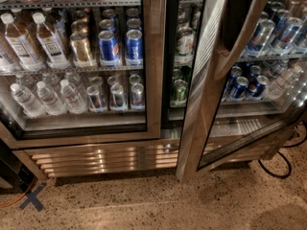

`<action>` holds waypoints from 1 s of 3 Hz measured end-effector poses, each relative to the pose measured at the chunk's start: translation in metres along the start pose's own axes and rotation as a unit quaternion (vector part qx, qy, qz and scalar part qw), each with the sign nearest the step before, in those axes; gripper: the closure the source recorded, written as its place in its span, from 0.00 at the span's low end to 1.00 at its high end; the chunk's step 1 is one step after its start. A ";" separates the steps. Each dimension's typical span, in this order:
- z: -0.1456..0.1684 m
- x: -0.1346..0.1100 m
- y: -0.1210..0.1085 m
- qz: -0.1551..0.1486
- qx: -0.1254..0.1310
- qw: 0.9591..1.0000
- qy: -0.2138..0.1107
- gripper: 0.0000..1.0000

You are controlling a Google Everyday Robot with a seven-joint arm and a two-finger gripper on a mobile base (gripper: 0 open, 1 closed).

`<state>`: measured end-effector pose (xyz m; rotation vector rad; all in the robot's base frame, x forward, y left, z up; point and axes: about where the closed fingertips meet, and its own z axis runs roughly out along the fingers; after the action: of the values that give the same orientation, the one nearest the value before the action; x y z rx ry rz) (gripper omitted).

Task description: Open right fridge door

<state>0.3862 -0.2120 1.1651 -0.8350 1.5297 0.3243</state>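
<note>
The fridge (96,159) is a two-door steel drinks cooler with a louvred grille at its base. The right fridge door (204,104) stands partly open, swung out towards me, with its lower corner over the floor near the middle. Cans and bottles show through its glass pane (259,90). A curved steel handle (240,42) runs along its upper part. The left door (152,80) is shut, with water bottles and cans behind it. My gripper is not in view.
Speckled floor lies in front of the fridge. A blue tape cross (31,198) and an orange cable (14,200) are at the lower left. A black cable (283,162) loops on the floor at the right, beside the open door.
</note>
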 end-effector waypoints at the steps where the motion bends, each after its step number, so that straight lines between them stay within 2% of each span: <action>1: -0.003 0.005 0.021 0.048 -0.023 0.998 -0.026 0.00; 2: -0.007 0.008 0.036 0.078 -0.035 0.995 -0.047 0.12; 3: -0.010 0.009 0.047 0.096 -0.047 0.993 -0.059 0.13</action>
<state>0.3486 -0.1889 1.1452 -0.7306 1.4949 0.5811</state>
